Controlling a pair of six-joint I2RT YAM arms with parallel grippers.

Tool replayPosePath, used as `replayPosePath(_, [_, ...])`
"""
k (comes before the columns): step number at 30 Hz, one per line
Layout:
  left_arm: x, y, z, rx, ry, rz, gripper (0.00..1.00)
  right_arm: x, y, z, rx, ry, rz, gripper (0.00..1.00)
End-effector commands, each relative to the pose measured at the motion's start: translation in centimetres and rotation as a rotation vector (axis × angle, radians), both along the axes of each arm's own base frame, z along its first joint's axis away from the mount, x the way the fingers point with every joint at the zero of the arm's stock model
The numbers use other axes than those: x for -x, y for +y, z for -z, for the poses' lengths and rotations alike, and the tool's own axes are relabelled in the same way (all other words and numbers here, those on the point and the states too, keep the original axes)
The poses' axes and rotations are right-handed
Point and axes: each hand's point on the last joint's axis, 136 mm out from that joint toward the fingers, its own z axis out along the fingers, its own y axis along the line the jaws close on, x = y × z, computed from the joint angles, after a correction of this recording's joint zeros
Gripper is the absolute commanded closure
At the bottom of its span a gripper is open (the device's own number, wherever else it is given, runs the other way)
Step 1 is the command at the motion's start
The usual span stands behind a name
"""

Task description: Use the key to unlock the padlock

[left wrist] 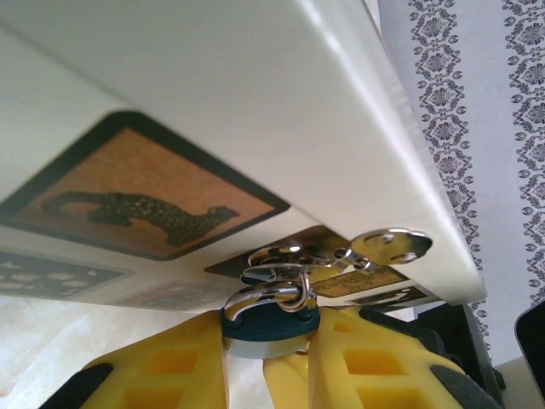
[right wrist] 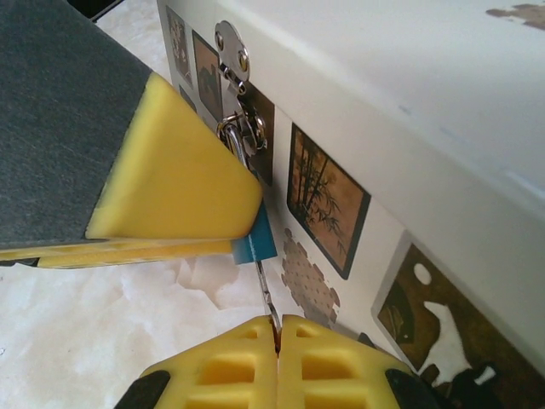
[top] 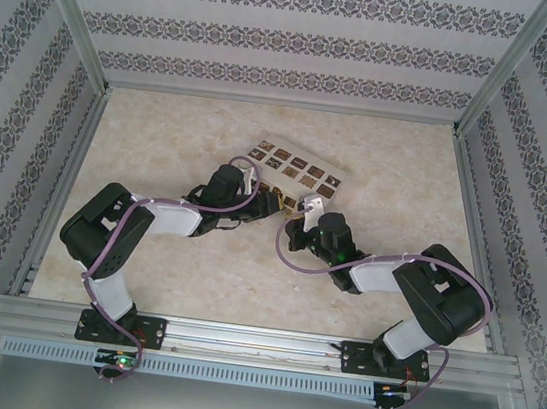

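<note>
- The padlock (left wrist: 271, 328) hangs by its silvery shackle from the hasp (right wrist: 240, 102) on the side of the cream box (right wrist: 383, 102), against the box wall and well above the counter (right wrist: 77, 341).
- The left gripper (left wrist: 271, 341) is closed partway, and its yellow pads (left wrist: 170, 366) clamp the teal body from both sides and hold it steady.
- The right gripper (right wrist: 277, 336) is fully closed, pinching the thin dark key (right wrist: 265, 294) by its tail, with the blade sticking out past the fingertips.
- The key relation: the padlock lies straight ahead of the right gripper. The key's long axis runs from the fingertips up to the underside of the blue body, roughly in line with the lock's own length.
- The tip meets the body's lower face. I cannot tell how deep it sits in the keyway.
- Both arms are at the lock, and the right one carries the working tool.
- The next move likely needs a twist about the key's axis while the left grip resists. A blade this thin could slip or bend if the push goes off-axis.
</note>
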Motion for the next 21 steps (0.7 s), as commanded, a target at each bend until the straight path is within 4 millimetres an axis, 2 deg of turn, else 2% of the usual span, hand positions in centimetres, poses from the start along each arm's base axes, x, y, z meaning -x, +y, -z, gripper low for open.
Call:
replayPosePath(1, [0.6,-1.5,-1.3,0.041,-0.002,0.057,0.76,-1.5,0.5,-2.8,-0.084,-0.084,0.008,1.00])
replayPosePath(21, [0.9,-2.2,-1.5,0.040,-0.002,0.073,0.76,-3.4,2.7,-4.9,-0.120,-0.159,-0.071,1.00])
